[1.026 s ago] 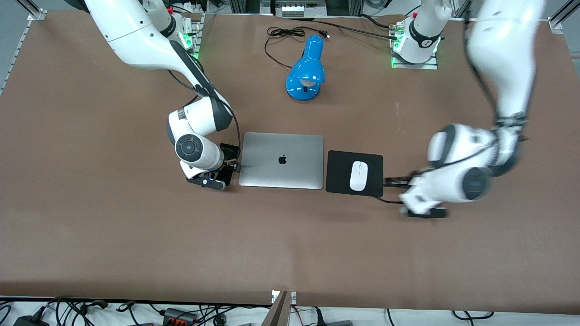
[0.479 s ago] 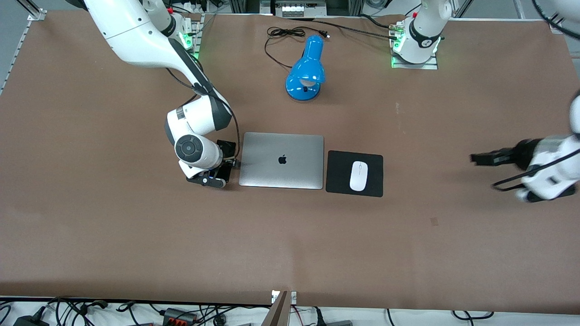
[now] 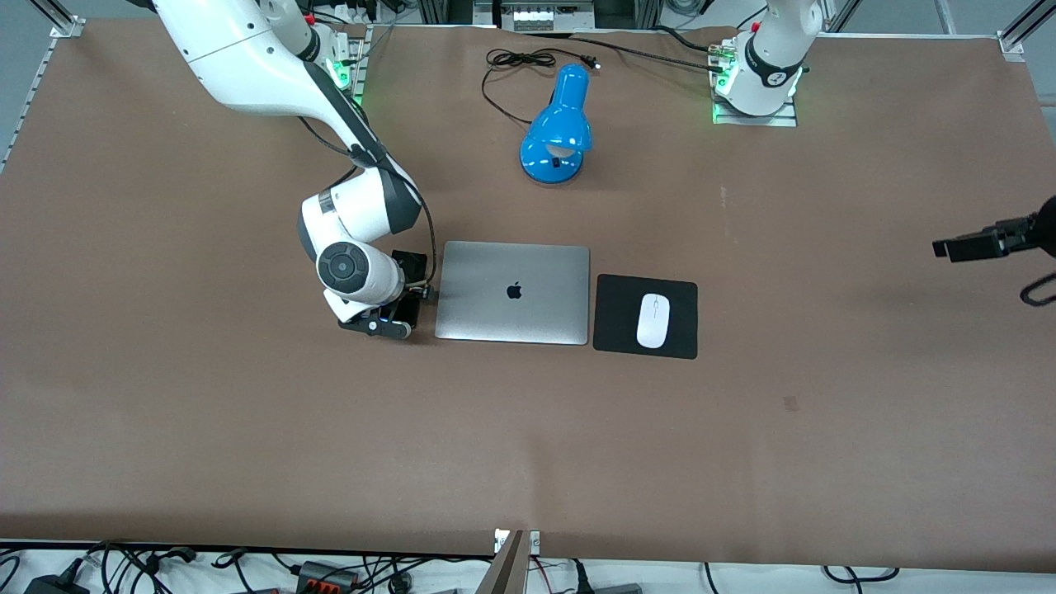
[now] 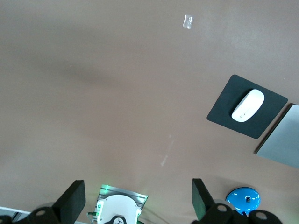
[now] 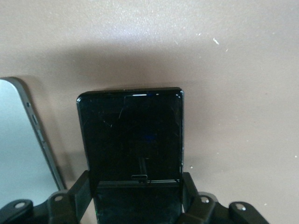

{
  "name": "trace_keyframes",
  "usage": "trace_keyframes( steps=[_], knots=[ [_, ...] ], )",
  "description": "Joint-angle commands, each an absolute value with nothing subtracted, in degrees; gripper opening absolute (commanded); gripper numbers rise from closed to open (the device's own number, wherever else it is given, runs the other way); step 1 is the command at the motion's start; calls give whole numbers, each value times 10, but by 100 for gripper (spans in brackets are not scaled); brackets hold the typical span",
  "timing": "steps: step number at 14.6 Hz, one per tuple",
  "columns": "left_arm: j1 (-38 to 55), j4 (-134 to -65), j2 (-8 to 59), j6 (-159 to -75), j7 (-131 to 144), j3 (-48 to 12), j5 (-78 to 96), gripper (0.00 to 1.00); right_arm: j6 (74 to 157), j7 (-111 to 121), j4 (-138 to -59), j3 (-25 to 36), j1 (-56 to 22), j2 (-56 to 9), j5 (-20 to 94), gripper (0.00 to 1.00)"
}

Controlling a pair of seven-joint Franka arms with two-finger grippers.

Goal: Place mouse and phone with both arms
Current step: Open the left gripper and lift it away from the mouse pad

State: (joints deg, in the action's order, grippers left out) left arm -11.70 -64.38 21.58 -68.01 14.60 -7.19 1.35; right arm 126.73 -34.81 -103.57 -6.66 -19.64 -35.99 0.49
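The white mouse (image 3: 653, 320) lies on the black mouse pad (image 3: 615, 313) beside the closed laptop (image 3: 511, 293), toward the left arm's end. It also shows in the left wrist view (image 4: 248, 105). My left gripper (image 3: 957, 246) is open and empty (image 4: 135, 203), up over bare table near the left arm's end, well apart from the mouse. My right gripper (image 3: 404, 309) is low beside the laptop's edge toward the right arm's end. It is shut on the black phone (image 5: 131, 135), gripping its two long sides (image 5: 136, 186). The phone (image 3: 412, 264) is mostly hidden under the right wrist.
A blue desk lamp (image 3: 558, 128) with a black cable (image 3: 516, 62) lies farther from the front camera than the laptop. The left arm's base (image 3: 755, 74) stands at the table's far edge. The laptop's edge (image 5: 18, 140) runs right beside the phone.
My left arm has swung away from the mouse pad to the left arm's end of the table, empty. My right gripper with the phone has shifted slightly away from the front camera.
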Motion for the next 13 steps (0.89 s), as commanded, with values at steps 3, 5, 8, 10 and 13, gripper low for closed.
trace_keyframes(
  steps=[3, 5, 8, 10, 13],
  knots=[
    [-122, -889, 41, -820, 70, -77, -4, 100, 1276, -340, -1043, -64, -204, -366, 2, 40],
    [-121, -903, 26, -820, 68, -77, -5, 100, 1275, -344, -1042, -64, -203, -365, 3, 83],
    [-113, -898, 27, -822, 69, -75, -6, 100, 1263, -338, -1036, -64, -200, -351, 2, 100],
    [-104, -896, 27, -822, 68, -71, -7, 100, 1239, -337, -1027, -63, -200, -324, 3, 100],
    [-98, -894, 26, -822, 68, -79, -25, 100, 1178, -296, -996, -61, -180, -269, 1, 100]
  ],
)
